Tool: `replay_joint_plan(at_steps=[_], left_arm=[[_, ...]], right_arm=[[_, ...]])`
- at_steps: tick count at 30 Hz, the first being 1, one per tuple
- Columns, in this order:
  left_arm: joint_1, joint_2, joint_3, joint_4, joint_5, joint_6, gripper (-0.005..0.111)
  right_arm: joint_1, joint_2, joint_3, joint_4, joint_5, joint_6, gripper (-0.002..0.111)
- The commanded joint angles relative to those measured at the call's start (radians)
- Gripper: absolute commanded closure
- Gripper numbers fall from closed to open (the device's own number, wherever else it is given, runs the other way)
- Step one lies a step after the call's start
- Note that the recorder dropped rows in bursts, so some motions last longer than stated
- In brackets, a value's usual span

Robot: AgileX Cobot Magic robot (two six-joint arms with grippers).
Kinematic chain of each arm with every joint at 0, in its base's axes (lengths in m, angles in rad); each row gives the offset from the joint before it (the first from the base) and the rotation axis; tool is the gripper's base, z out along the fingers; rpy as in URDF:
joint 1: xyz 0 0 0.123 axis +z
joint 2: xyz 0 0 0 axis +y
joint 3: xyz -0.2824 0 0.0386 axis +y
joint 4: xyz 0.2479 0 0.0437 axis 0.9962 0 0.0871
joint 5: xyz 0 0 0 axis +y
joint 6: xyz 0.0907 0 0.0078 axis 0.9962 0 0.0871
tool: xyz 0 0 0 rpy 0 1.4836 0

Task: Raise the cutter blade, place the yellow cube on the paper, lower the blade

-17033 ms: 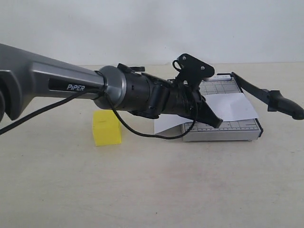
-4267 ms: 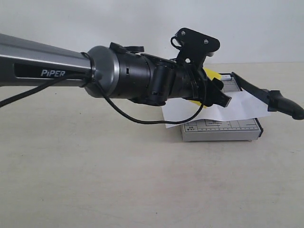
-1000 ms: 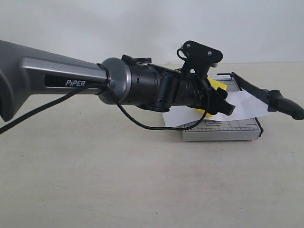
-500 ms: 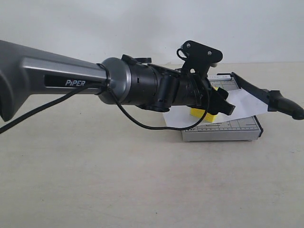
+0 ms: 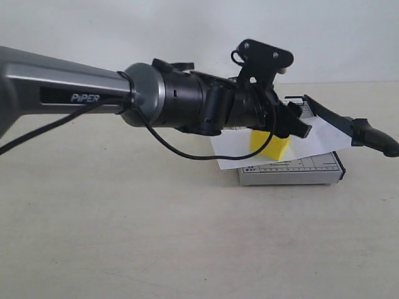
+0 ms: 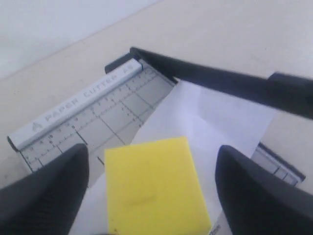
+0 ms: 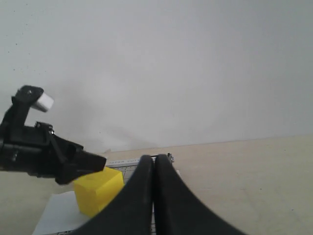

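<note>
Left gripper [image 6: 151, 166] released astride yellow cube [image 5: 269, 144] on paper [image 6: 210, 117]; right gripper [image 7: 153, 166] clenched

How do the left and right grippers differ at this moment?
The left gripper is open, its jaws standing clear on either side of the yellow cube, which sits on the paper. The right gripper is shut, jaws pressed together on nothing. The left gripper hangs over the trimmer board, while the right gripper sits apart from it. Both are black.
</note>
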Motion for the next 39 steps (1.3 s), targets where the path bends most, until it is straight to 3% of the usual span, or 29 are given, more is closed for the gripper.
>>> replay_joint_plan(at_steps=[1, 9, 22, 30, 39], left_arm=[[0.0, -0.12, 0.042, -0.001, -0.039, -0.006, 0.037], [0.0, -0.444, 0.299, -0.001, -0.165, -0.006, 0.037], [0.0, -1.177, 0.871, -0.001, -0.127, -0.093, 0.037], [0.0, -1.515, 1.102, -0.001, -0.147, -0.13, 0.037], [0.0, -1.797, 1.28, -0.001, -0.15, -0.165, 0.037]], right_arm=[[0.001, -0.005, -0.001, -0.001, -0.004, 0.001, 0.108], [0.001, -0.005, -0.001, -0.001, -0.004, 0.001, 0.108], [0.001, -0.005, -0.001, -0.001, -0.004, 0.001, 0.108], [0.001, -0.005, -0.001, -0.001, -0.004, 0.001, 0.108], [0.001, -0.005, -0.001, -0.001, -0.004, 0.001, 0.108]])
